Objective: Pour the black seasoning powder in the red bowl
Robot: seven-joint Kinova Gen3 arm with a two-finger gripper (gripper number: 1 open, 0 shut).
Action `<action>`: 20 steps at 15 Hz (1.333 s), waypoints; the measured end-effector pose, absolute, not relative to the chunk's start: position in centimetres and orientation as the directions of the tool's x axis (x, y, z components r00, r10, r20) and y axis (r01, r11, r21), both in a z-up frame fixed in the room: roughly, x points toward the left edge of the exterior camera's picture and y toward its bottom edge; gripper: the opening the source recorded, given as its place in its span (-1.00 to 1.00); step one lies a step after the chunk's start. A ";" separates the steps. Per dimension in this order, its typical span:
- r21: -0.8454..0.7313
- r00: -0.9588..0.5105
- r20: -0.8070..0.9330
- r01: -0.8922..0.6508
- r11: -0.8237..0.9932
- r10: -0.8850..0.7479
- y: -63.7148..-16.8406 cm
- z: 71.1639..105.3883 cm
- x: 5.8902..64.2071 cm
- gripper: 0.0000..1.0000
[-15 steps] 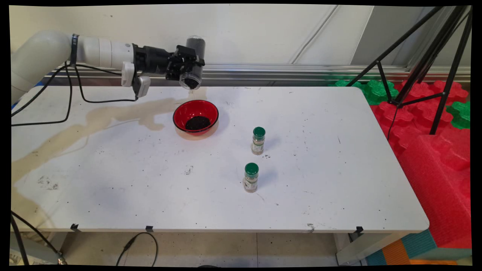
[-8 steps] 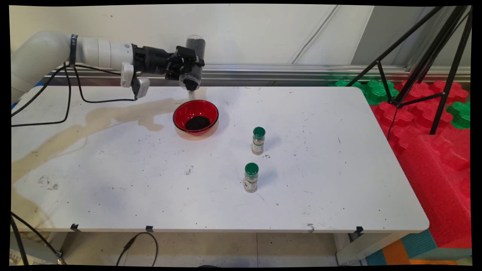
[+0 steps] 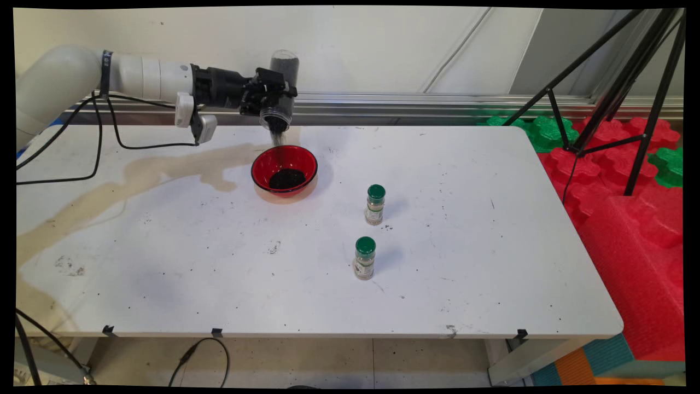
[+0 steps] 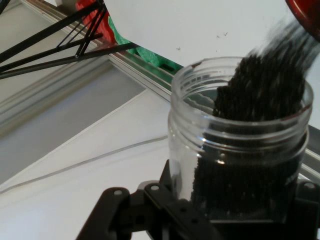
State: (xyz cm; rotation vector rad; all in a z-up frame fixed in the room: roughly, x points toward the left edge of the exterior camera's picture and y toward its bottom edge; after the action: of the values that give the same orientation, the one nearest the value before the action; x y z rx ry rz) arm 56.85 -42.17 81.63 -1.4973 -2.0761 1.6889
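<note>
Hand [image 3: 272,100] pinches clear jar [image 3: 279,87], tipped mouth-down above far rim of red bowl [image 3: 284,170]. Black grains [image 4: 270,80] stream from jar into bowl w/ dark pile inside. Two green-capped spice bottles [image 3: 375,204] [image 3: 364,258] stand right of bowl, nearer bench [image 3: 465,262] front edge.

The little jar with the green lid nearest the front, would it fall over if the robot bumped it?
Probably, if bumped near the top: the front spice jar stands tall and narrow on the table. Once down, its round body would likely roll. It looks small and probably light.
</note>
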 end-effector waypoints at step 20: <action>-0.756 -0.491 -0.527 0.644 -0.119 0.694 -42.2 81.6 56.8 -1.00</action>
State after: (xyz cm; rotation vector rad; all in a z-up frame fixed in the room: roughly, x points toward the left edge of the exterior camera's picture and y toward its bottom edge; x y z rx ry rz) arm 56.78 -42.20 81.58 -1.5614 -2.0541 1.7117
